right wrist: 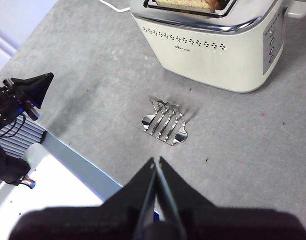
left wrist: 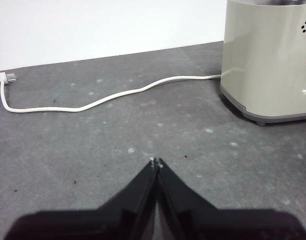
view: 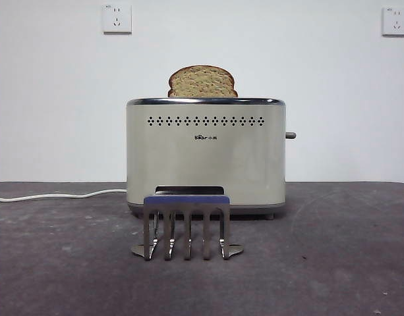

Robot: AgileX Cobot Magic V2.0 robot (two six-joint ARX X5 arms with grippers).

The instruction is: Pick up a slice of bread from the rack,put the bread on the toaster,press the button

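Slice of bread [view: 202, 82]: standing in the toaster [view: 205, 155] slot, domed top showing, centre of the front frame.
Rack [view: 186, 224]: empty, lower centre, before the toaster.
Button [view: 290, 135]: toaster's right end.
Left pincer [left wrist: 156, 162]: together, above bare bench [left wrist: 93, 150].
Right pincer [right wrist: 155, 161]: together, high above the rack.

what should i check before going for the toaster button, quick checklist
1. Slice of bread in the toaster slot: ok, its domed top stands above the chrome rim.
2. Rack free of bread: ok, prongs bare, standing in front of the toaster.
3. Button visible and unblocked: ok, it sticks out from the toaster's narrow end with nothing around it.
4. Button pressed: cannot tell, though the bread riding high suggests not.
5. Right gripper free: ok, shut on nothing, above the table near the rack.
6. Left gripper out of the way: ok, shut, low over the table by the white power cord.
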